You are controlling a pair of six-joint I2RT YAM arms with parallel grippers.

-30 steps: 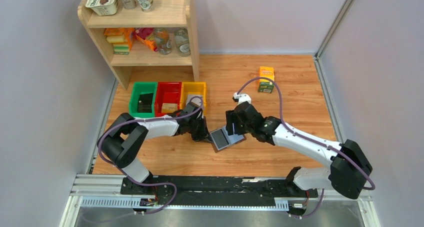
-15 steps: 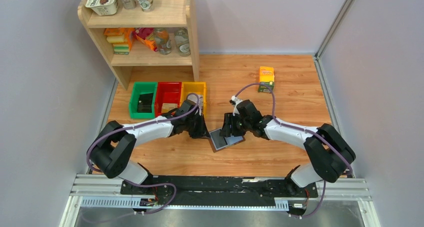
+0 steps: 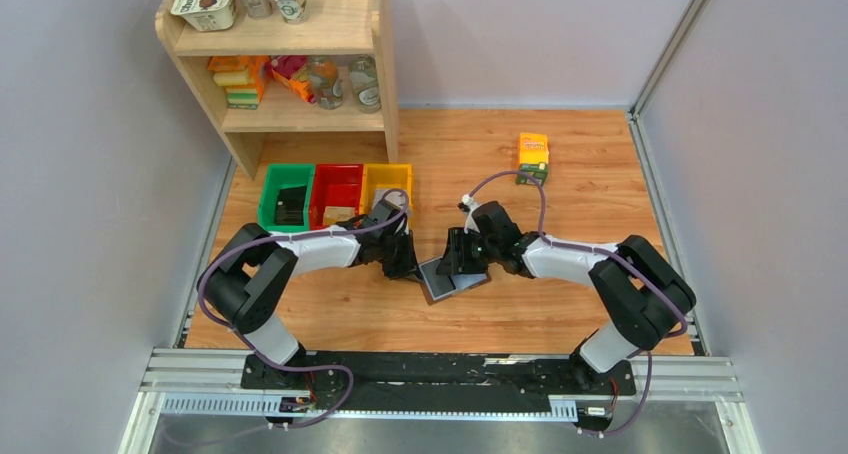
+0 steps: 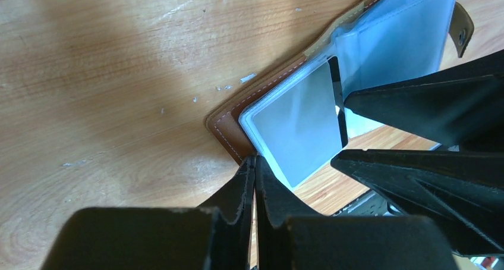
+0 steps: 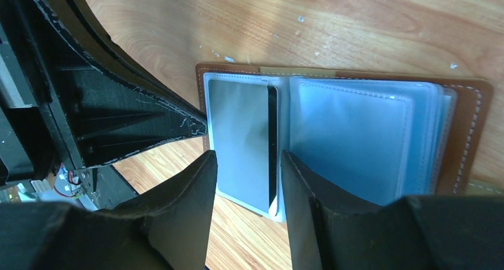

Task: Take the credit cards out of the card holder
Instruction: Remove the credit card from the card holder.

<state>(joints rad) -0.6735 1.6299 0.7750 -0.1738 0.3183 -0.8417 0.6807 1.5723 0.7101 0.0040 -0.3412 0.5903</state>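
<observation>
Barely begun, I judge: the card holder (image 3: 452, 277) lies open on the desk (image 3: 560, 174), a dark credit card (image 5: 241, 139) in its sleeve (none seen loose beside it), left gripper (image 4: 254, 169) jaws clenched at its corner, right gripper (image 5: 248, 157) jaws parted over that card.

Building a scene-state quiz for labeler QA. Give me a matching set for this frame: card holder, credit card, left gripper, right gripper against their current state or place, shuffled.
Column one:
1. card holder
2. credit card
3. left gripper
4. right gripper

Column two:
A. fingers apart over the card
B. lying open on the table
C. fingers shut, tips at the holder's corner
D. inside a clear sleeve

Pairs: 1-B, 2-D, 3-C, 4-A
</observation>
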